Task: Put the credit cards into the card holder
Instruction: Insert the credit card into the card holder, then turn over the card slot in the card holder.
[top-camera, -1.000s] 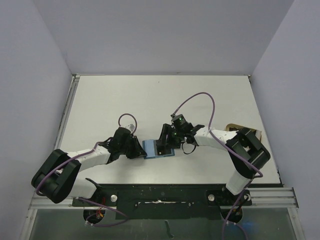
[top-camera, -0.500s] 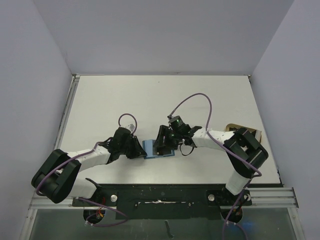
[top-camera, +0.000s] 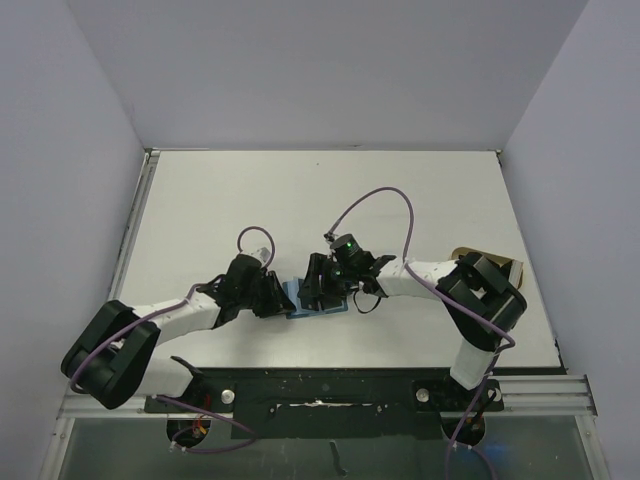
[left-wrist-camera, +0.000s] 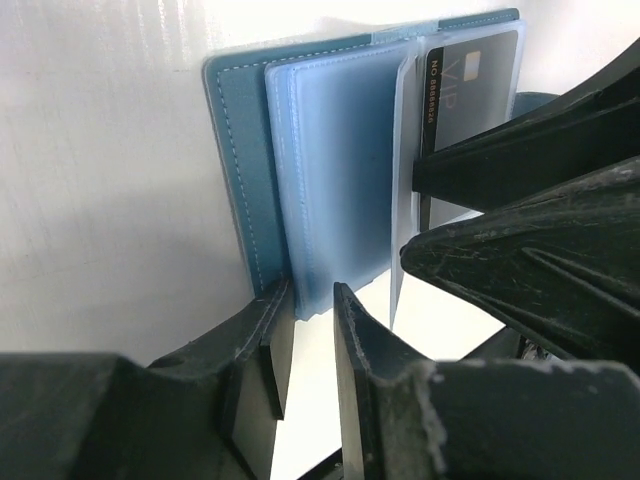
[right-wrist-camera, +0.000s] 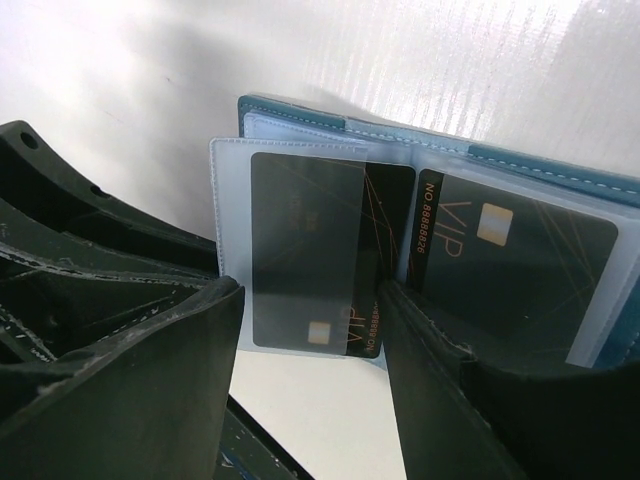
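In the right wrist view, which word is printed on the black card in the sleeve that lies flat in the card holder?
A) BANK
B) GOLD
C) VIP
C: the black card shows the letters VIP next to its number, inside the card holder.

One small teal-blue bifold card holder on one white table. Two black plastic cards with gold lettering: raised card partly inside an upturned clear leaf, flat card under the lying page. Clear plastic sleeves: at least two in sight, full number impossible to tell. Two white-and-black robot arms, left arm and right arm. Two black two-finger grippers, left gripper and right gripper. Two purple cables, left cable and right cable. One tan thing at the table's right edge, mostly hidden, kind unclear.
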